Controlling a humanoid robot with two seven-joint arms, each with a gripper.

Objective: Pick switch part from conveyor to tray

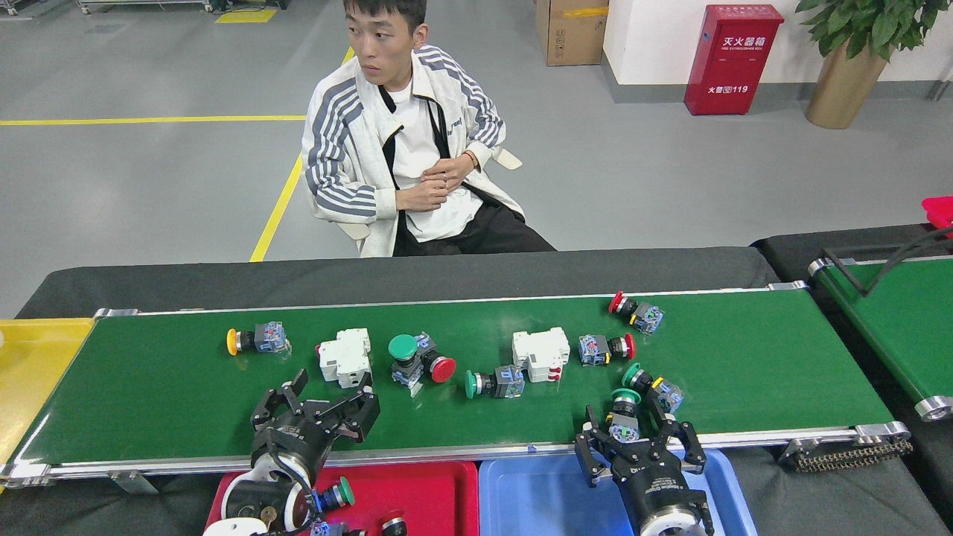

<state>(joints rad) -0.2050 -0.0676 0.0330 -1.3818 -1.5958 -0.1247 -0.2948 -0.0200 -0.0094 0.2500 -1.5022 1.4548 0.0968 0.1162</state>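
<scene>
R gripper point(633, 435): fingers spread wide, at near rail of conveyor point(782, 387), over far edge of blue tray point(536, 499). A green-capped push-button switch point(622, 411) stands between the fingers; can't tell if pads touch it.
L gripper point(320, 406): fingers apart, nothing in them, over near part of belt, above far rim of red tray point(424, 491).
Just beyond L gripper: white circuit breaker point(344, 357), close to fingertips, not touching.
Beyond-left of L gripper: yellow-capped switch point(253, 339), lying on side.
Right of L gripper, mid belt: green mushroom button point(406, 350) w/ red button point(441, 368) touching it; then green-capped switch point(493, 383) lying flat.
Beyond-left of R gripper: second white breaker point(540, 354); red-capped switch point(607, 348) just beside it.
Just beyond R gripper: another green-capped switch point(649, 385), close to the one between the fingers.
Far beyond R gripper: red-capped switch point(634, 312) near far rail.
Red tray contents: green-capped switch point(335, 495) + more parts at bottom edge, partly behind L arm.
Blue tray: visible part bare.
Far left of L gripper: yellow bin point(30, 365) at belt end.
Behind belt: seated person point(409, 149), hands together at belly.
</scene>
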